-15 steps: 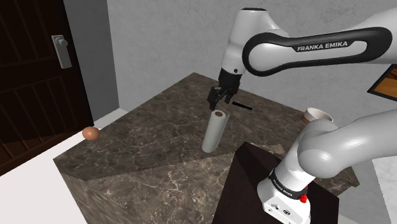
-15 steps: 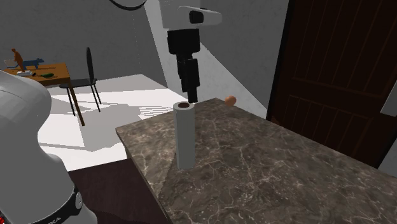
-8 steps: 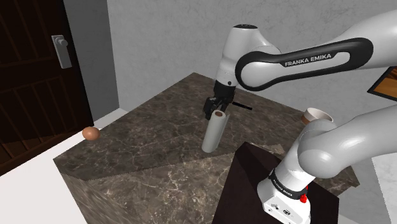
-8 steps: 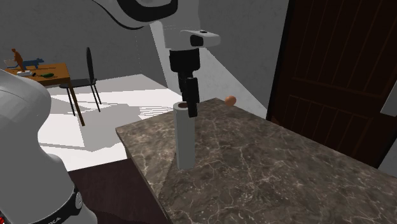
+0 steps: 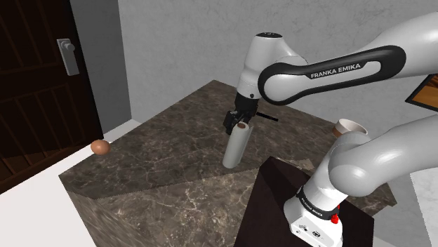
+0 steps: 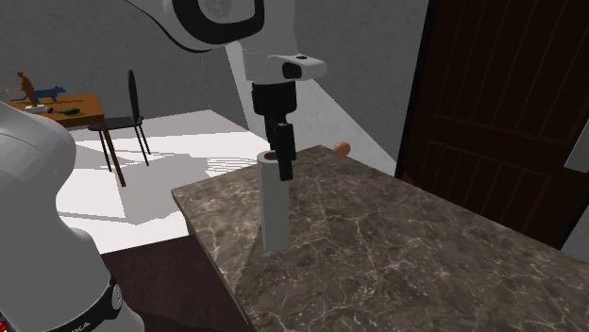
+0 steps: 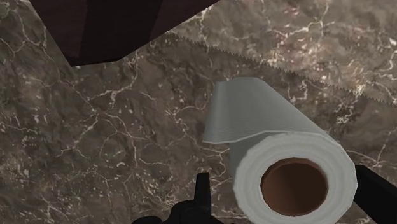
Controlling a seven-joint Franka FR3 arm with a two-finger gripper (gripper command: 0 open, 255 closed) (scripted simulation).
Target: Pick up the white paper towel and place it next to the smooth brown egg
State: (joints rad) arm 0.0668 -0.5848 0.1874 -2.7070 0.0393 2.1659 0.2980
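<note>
Marble counter (image 5: 175, 144): towel roll (image 5: 235, 149) upright; egg (image 5: 101, 147) at corner; cup (image 5: 349, 127) near stand (image 5: 274, 193).

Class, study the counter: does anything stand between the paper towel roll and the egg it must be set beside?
Nothing visible does. Only bare countertop lies between the upright paper towel roll and the egg at the counter's corner. The cup stands on the roll's far side.

Shoulder view looks down on the counter (image 5: 161, 168), stand (image 5: 281, 196) at 4 o'clock; second faces the door (image 6: 491, 104); wrist hangs close above the shared roll (image 7: 277, 146).
</note>
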